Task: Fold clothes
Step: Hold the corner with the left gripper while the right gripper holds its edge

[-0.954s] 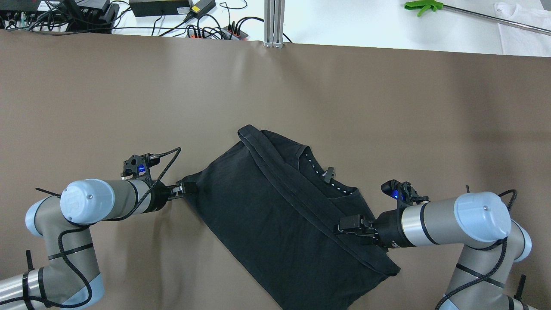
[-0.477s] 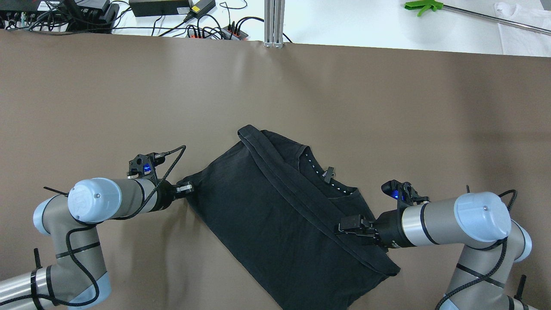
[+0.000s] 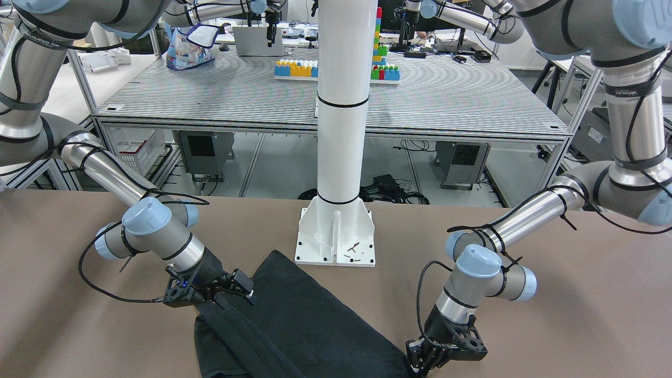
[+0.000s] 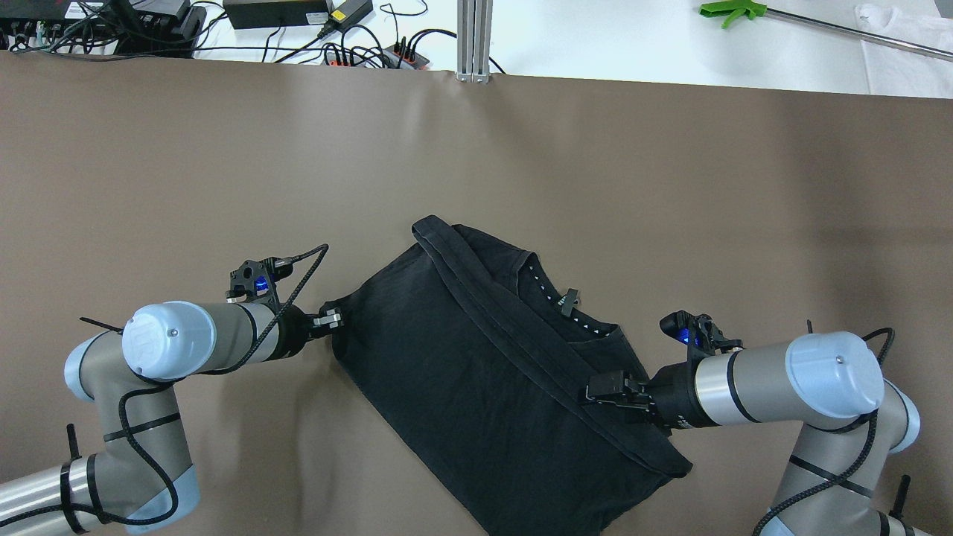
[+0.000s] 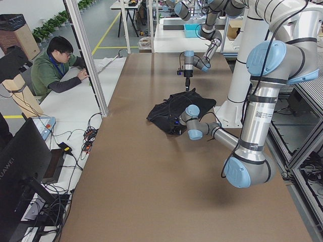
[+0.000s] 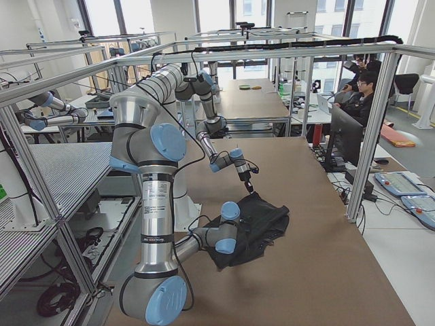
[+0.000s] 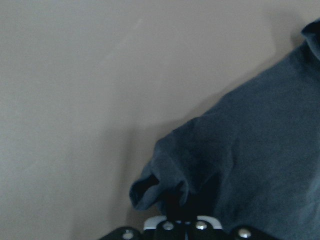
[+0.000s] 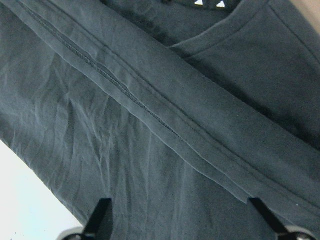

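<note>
clothes [image 4: 476, 372] lay folded, skewed, on the tabletop [image 4: 223, 164], robot-side middle | left tool [image 4: 333, 320] clamped on its left corner | right tool [image 4: 599, 391] over the hem band; jaws apart; gripping nothing

The black screen [image 5: 20, 166] in the lower left of the left side view has HUAWEI on its back, in pale letters running up its edge. The left arm [image 5: 260, 115] has a white sticker with print too tiny to read. So does the right arm [image 6: 153, 197].
</note>
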`<state>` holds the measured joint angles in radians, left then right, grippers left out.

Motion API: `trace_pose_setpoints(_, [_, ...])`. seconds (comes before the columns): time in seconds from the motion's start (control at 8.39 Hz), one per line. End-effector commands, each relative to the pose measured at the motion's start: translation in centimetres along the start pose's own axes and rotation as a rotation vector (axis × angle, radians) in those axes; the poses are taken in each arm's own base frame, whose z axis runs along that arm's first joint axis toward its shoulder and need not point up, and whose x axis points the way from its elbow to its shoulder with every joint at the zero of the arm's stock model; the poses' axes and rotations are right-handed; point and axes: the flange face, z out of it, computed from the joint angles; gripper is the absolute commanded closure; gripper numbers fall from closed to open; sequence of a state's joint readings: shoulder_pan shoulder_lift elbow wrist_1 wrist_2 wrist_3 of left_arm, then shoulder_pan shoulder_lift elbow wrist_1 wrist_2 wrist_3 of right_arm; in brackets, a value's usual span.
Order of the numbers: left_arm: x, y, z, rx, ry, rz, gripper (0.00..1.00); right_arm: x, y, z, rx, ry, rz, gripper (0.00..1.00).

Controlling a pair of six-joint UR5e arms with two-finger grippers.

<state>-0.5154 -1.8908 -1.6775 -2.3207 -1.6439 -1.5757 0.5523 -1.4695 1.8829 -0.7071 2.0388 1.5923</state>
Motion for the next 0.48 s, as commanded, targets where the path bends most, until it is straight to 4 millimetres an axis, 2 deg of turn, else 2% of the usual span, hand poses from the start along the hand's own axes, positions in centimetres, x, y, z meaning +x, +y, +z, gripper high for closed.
trace_pose_setpoints(0.0, [-0.3,-2.3,-0.2,0.035,-0.008,-0.002,1.0,0.0,0.0,-0.1,0.001,-0.002,0.001,0.06])
trace_pose_setpoints(0.12, [-0.1,-4.4,-0.5,0.066,-0.008,0.001,1.0,0.0,-0.1,0.0,0.012,-0.002,0.001,0.06])
trace_pose_setpoints(0.36, [2.4,-8.8,1.7,0.12,-0.017,0.026,1.0,0.0,-0.3,0.0,0.029,-0.001,0.001,0.06])
